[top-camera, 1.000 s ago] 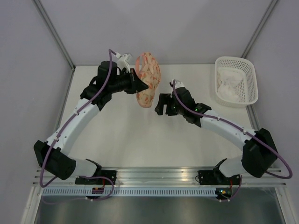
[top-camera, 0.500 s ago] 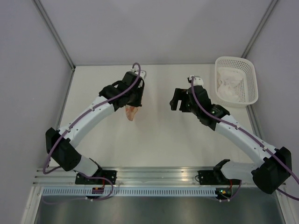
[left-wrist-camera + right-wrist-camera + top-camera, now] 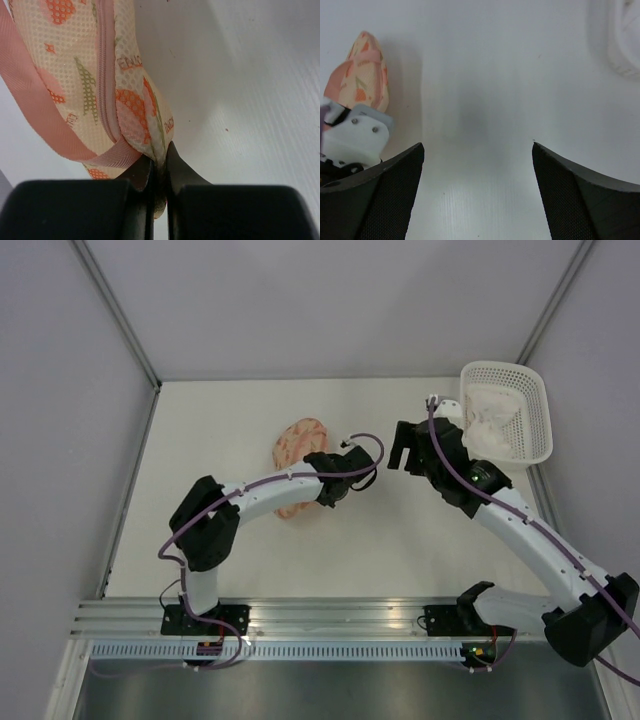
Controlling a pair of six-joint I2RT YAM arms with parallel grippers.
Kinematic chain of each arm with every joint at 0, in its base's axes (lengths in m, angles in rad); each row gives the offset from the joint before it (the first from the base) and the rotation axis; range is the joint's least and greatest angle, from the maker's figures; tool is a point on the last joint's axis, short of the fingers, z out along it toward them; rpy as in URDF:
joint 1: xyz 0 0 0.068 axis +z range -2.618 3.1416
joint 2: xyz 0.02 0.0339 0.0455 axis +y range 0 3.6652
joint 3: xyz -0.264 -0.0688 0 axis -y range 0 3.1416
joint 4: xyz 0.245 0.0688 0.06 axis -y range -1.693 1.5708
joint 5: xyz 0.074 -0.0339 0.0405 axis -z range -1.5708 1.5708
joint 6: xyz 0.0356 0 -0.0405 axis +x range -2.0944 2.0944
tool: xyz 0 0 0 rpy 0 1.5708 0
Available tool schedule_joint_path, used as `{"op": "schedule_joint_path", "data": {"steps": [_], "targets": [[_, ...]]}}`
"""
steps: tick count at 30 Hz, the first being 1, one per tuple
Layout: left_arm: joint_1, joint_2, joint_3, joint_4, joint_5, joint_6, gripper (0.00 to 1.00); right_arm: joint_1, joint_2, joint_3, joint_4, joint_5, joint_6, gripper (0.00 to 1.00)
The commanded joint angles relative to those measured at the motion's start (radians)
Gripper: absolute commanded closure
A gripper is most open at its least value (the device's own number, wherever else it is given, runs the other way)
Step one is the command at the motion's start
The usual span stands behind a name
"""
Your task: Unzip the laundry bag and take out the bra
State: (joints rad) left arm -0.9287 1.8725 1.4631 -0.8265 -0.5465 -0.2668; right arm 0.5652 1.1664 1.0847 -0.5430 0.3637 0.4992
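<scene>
The laundry bag (image 3: 298,448), cream with orange prints and pink trim, lies on the table left of centre. My left gripper (image 3: 314,500) is shut on its near edge. In the left wrist view the jaws (image 3: 160,156) pinch a fold of the bag (image 3: 95,75) beside its pink zipper, which looks closed, and its strap. My right gripper (image 3: 404,444) is open and empty, to the right of the bag and apart from it. Its wrist view shows wide-spread fingers (image 3: 478,150) over bare table, with the bag (image 3: 364,70) at the far left. White soft fabric (image 3: 492,422) lies in the basket; I cannot tell whether it is the bra.
A white lattice plastic basket (image 3: 538,410) stands at the back right corner, close to my right wrist; its edge shows in the right wrist view (image 3: 626,45). Grey walls enclose the table on three sides. My left arm lies low across the table's middle.
My left arm has swung down and brought the bag from the air at the back onto the table. My right gripper has moved right and back, toward the basket.
</scene>
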Motion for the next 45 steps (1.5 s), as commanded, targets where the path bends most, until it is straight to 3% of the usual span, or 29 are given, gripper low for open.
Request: {"op": "schedule_joint_path", "data": {"steps": [1, 6, 8, 9, 10, 12, 19, 23, 26, 29, 30, 31, 33, 35, 36, 40, 45], "targets": [[-0.05, 0.046, 0.034, -0.007, -0.09, -0.018, 0.98, -0.034, -0.068, 0.105, -0.116, 0.173, -0.021, 0.07], [-0.114, 0.131, 0.077, -0.002, -0.095, -0.071, 0.98, -0.057, -0.111, 0.15, -0.199, 0.311, -0.005, 0.05], [-0.127, 0.169, 0.098, -0.005, -0.087, -0.086, 0.71, -0.057, -0.119, 0.153, -0.209, 0.334, -0.002, 0.05], [-0.136, 0.178, 0.115, -0.005, -0.084, -0.095, 0.53, -0.059, -0.12, 0.153, -0.218, 0.336, -0.002, 0.05], [-0.139, 0.181, 0.123, -0.006, -0.082, -0.11, 0.29, -0.059, -0.123, 0.15, -0.218, 0.336, -0.004, 0.05], [-0.145, 0.165, 0.132, -0.003, -0.064, -0.123, 0.14, -0.059, -0.126, 0.146, -0.218, 0.336, -0.005, 0.05], [-0.145, -0.063, 0.123, 0.055, 0.048, -0.158, 0.06, -0.059, -0.151, 0.147, -0.212, 0.356, -0.025, 0.04], [-0.127, -0.312, -0.013, 0.251, 0.282, -0.166, 0.01, -0.064, -0.163, 0.144, -0.203, 0.354, -0.034, 0.02], [-0.053, -0.495, -0.151, 0.406, 0.449, -0.235, 0.0, -0.065, -0.177, 0.126, -0.19, 0.34, -0.034, 0.02], [0.117, -0.679, -0.373, 0.611, 0.616, -0.355, 0.01, -0.067, -0.188, 0.084, -0.152, 0.241, -0.027, 0.02], [0.224, -0.746, -0.421, 0.682, 0.644, -0.385, 0.0, -0.068, -0.189, 0.049, -0.134, 0.194, -0.022, 0.02], [0.273, -0.765, -0.461, 0.7, 0.67, -0.423, 0.0, -0.068, -0.194, 0.025, -0.109, 0.14, -0.013, 0.05], [0.388, -0.792, -0.543, 0.722, 0.727, -0.445, 0.0, -0.068, -0.198, -0.064, 0.015, -0.114, -0.008, 0.14], [0.438, -0.814, -0.581, 0.722, 0.758, -0.465, 0.01, -0.067, -0.179, -0.115, 0.145, -0.257, 0.016, 0.74], [0.465, -0.823, -0.59, 0.724, 0.76, -0.469, 0.0, -0.068, -0.166, -0.162, 0.193, -0.36, 0.051, 0.99], [0.531, -0.891, -0.639, 0.73, 0.763, -0.497, 0.01, -0.068, -0.058, -0.233, 0.424, -0.625, 0.12, 1.0], [0.571, -0.964, -0.704, 0.724, 0.766, -0.512, 0.01, -0.067, 0.122, -0.272, 0.753, -0.836, 0.241, 0.99]]}}
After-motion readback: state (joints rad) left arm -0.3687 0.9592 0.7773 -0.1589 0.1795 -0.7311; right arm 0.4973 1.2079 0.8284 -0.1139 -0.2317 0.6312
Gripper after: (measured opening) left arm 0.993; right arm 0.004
